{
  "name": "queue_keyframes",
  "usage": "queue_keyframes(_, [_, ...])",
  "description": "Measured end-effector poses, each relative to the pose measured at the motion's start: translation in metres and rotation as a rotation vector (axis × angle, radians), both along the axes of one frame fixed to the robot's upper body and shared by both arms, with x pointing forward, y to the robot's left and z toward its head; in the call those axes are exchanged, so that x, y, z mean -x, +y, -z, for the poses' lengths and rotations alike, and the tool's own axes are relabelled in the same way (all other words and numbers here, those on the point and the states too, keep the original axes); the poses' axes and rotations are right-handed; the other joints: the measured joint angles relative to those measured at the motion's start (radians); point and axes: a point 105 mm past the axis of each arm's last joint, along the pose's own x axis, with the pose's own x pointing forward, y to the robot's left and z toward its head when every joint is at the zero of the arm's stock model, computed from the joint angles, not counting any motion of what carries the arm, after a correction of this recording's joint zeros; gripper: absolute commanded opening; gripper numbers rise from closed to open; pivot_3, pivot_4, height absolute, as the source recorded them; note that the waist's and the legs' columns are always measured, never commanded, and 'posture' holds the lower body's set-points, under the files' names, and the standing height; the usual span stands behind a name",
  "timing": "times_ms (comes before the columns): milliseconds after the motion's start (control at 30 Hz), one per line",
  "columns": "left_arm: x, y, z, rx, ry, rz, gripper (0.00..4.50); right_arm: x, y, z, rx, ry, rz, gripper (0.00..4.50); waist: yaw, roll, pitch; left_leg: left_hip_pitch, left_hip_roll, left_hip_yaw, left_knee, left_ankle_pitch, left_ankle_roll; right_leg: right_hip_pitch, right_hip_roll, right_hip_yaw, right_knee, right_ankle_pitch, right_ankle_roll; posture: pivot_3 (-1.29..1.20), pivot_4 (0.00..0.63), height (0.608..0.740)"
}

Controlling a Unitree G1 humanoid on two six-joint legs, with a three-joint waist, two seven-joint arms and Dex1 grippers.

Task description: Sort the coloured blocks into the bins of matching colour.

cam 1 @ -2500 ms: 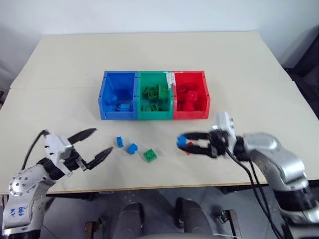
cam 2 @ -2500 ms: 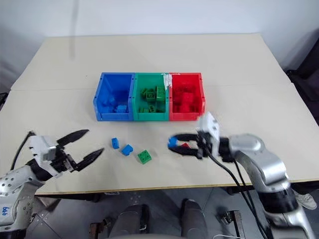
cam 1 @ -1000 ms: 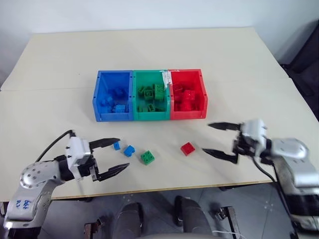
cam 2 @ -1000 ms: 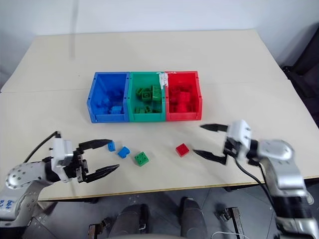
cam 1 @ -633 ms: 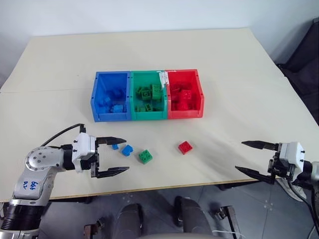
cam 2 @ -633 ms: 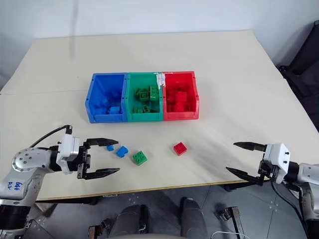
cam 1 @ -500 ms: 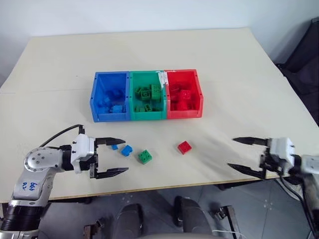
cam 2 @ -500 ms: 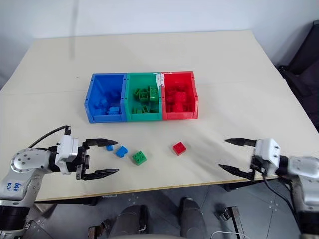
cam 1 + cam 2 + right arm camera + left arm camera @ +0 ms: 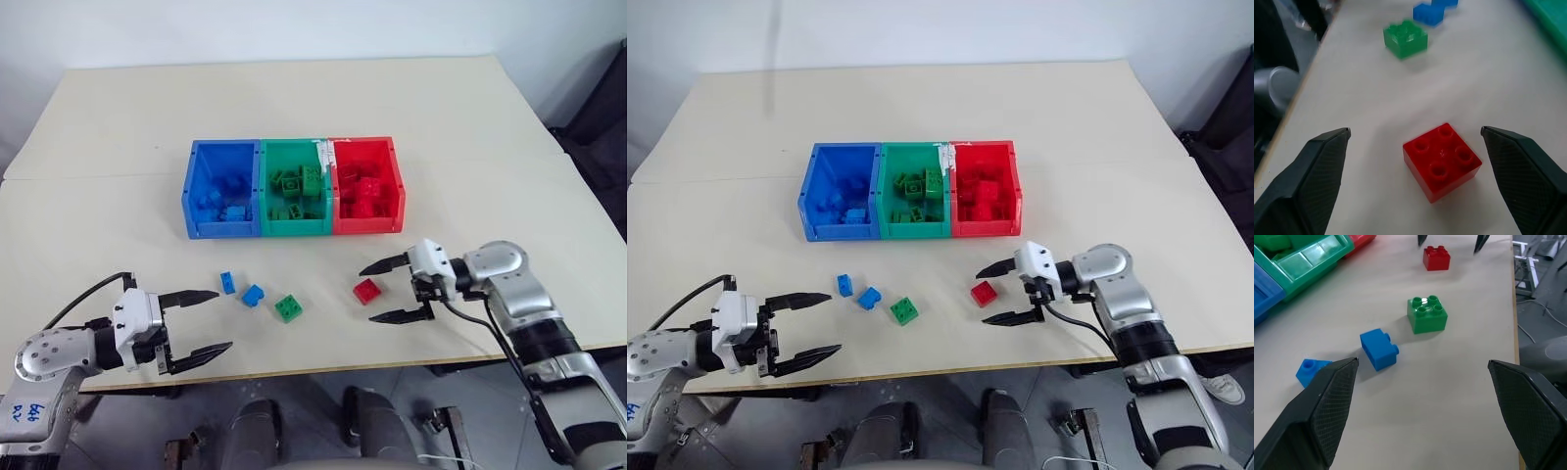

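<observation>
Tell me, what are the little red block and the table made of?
The red block looks like hard, glossy plastic: moulded round studs on top, crisp edges and a slight shine. The table has a smooth, matte beige top, maybe laminate or painted board; the pictures don't settle which.

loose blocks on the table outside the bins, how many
4: small blue block, bigger blue block, green block, and red block between the open right gripper's fingers.

bare table [image 9: 470, 211] between red block [image 9: 367, 291] and bins [image 9: 293, 186].
</observation>
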Motion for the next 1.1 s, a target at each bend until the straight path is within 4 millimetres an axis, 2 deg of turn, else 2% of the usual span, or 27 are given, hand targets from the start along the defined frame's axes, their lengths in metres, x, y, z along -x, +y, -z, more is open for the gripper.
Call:
queue_keyframes(67, [0.002, -0.003, -0.001, -0.001, -0.01, 0.003, 4.5, -0.003, 0.0, 0.008, 0.03, 0.011, -0.004, 3.2, -0.001, 0.0, 0.0, 0.0, 0.0, 0.0, 0.0, 0.0, 0.0, 0.0, 0.0, 0.0, 0.0, 0.0, 0.0, 0.0, 0.15, 0.74])
queue_keyframes(233, [0.002, -0.005, -0.002, 0.003, -0.016, -0.007, 4.5, -0.008, -0.004, 0.007, 0.038, -0.01, -0.002, 1.5, -0.001, 0.0, 0.0, 0.0, 0.0, 0.001, 0.0, 0.0, 0.0, 0.0, 0.0, 0.0, 0.0, 0.0, 0.0, 0.0, 0.15, 0.74])
queue_keyframes(333, [0.002, -0.006, -0.004, 0.002, -0.026, -0.003, 4.5, -0.009, -0.005, 0.003, 0.012, 0.005, 0.018, 1.46, -0.001, 0.0, 0.0, 0.0, 0.0, 0.001, 0.0, 0.0, 0.0, 0.0, 0.0, 0.0, 0.0, 0.0, 0.0, 0.0, 0.15, 0.74])
queue_keyframes(367, [0.002, -0.006, -0.005, 0.003, -0.027, -0.005, 4.5, -0.011, -0.005, -0.003, -0.022, 0.008, 0.036, 1.46, -0.001, 0.0, 0.0, 0.0, 0.0, 0.001, 0.0, 0.0, 0.0, -0.001, 0.0, 0.0, 0.001, 0.0, 0.0, 0.0, 0.15, 0.74])
queue_keyframes(500, [-0.003, -0.009, -0.009, 0.038, -0.037, -0.023, 4.5, -0.028, -0.005, -0.053, -0.22, -0.019, 0.175, 1.46, -0.001, 0.0, 0.0, 0.0, 0.001, 0.001, 0.0, 0.0, -0.001, -0.001, 0.0, 0.0, 0.002, 0.0, 0.0, 0.0, 0.15, 0.74])
queue_keyframes(633, [-0.015, -0.017, -0.022, 0.118, -0.072, -0.05, 4.5, -0.065, -0.006, -0.111, -0.412, -0.124, 0.416, 1.46, -0.004, 0.0, 0.0, 0.0, 0.001, 0.002, 0.0, 0.0, -0.001, -0.003, -0.001, 0.0, 0.004, 0.0, 0.0, 0.0, 0.15, 0.74])
queue_keyframes(700, [-0.018, -0.022, -0.027, 0.144, -0.081, -0.053, 4.5, -0.084, -0.008, -0.131, -0.467, -0.167, 0.527, 1.46, -0.004, 0.0, 0.0, 0.0, 0.001, 0.002, 0.0, 0.0, -0.002, -0.003, 0.0, 0.001, 0.004, 0.0, -0.001, 0.0, 0.15, 0.74])
queue_keyframes(800, [-0.021, -0.024, -0.03, 0.162, -0.084, -0.064, 4.5, -0.107, -0.013, -0.141, -0.479, -0.205, 0.672, 1.46, -0.005, 0.0, 0.0, 0.0, 0.001, 0.003, 0.0, 0.0, -0.002, -0.003, 0.0, 0.001, 0.005, 0.0, -0.001, 0.0, 0.15, 0.74])
queue_keyframes(867, [-0.022, -0.024, -0.029, 0.166, -0.081, -0.067, 4.5, -0.115, -0.015, -0.136, -0.458, -0.208, 0.721, 1.46, -0.005, 0.0, 0.0, 0.0, 0.001, 0.003, 0.0, 0.001, -0.002, -0.003, 0.0, 0.001, 0.006, 0.0, -0.001, 0.0, 0.15, 0.74])
queue_keyframes(900, [-0.022, -0.024, -0.029, 0.168, -0.081, -0.068, 4.5, -0.118, -0.014, -0.132, -0.447, -0.193, 0.734, 2.18, -0.005, 0.0, 0.0, -0.001, 0.001, 0.003, 0.0, 0.001, -0.002, -0.003, 0.0, 0.001, 0.006, 0.0, -0.001, 0.0, 0.15, 0.74])
queue_keyframes(1000, [-0.022, -0.024, -0.029, 0.173, -0.082, -0.071, 4.5, -0.121, -0.005, -0.119, -0.421, -0.166, 0.724, 3.17, -0.005, 0.0, 0.0, -0.002, 0.001, 0.004, 0.0, 0.0, -0.002, -0.004, 0.0, 0.001, 0.005, 0.0, -0.001, 0.0, 0.15, 0.74])
queue_keyframes(1100, [-0.023, -0.024, -0.029, 0.176, -0.084, -0.074, 4.5, -0.12, -0.002, -0.116, -0.402, -0.166, 0.705, 4.2, -0.004, 0.0, 0.0, -0.003, 0.001, 0.004, 0.0, 0.0, -0.002, -0.005, 0.0, 0.001, 0.005, 0.0, -0.001, 0.0, 0.15, 0.74])
